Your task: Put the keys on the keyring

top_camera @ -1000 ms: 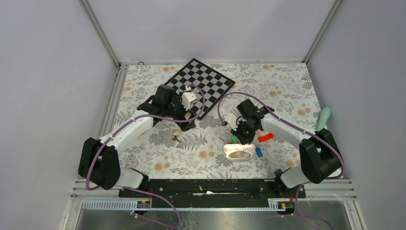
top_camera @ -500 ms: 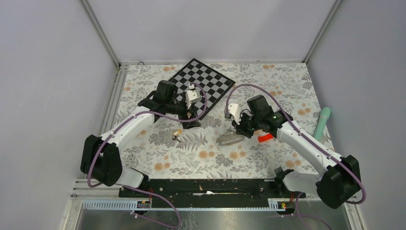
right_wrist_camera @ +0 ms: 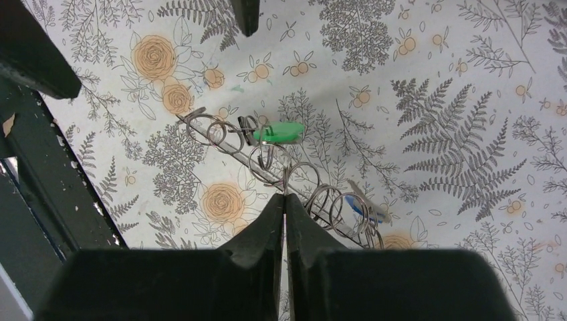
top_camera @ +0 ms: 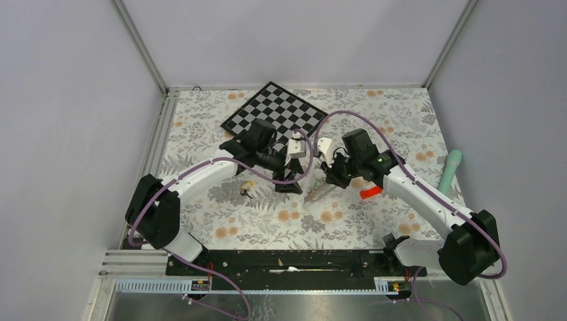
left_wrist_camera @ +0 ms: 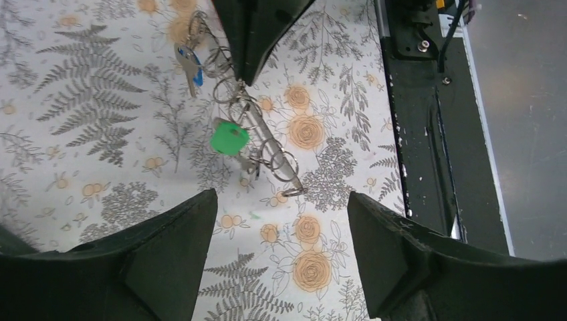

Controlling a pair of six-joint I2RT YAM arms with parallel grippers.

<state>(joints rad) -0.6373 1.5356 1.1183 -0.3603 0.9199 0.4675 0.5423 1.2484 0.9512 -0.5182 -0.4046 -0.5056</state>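
The right gripper (right_wrist_camera: pixel 284 198) is clenched on the keyring (right_wrist_camera: pixel 267 162), holding it tilted over the table (top_camera: pixel 220 215) with 2 keys threaded: the green key (right_wrist_camera: pixel 277 132) and the blue key (right_wrist_camera: pixel 366 209). The left gripper (left_wrist_camera: pixel 281 197) faces it, jaws apart and empty. Leftward, 1 yellow key (top_camera: pixel 247 187) lies loose, probably next.
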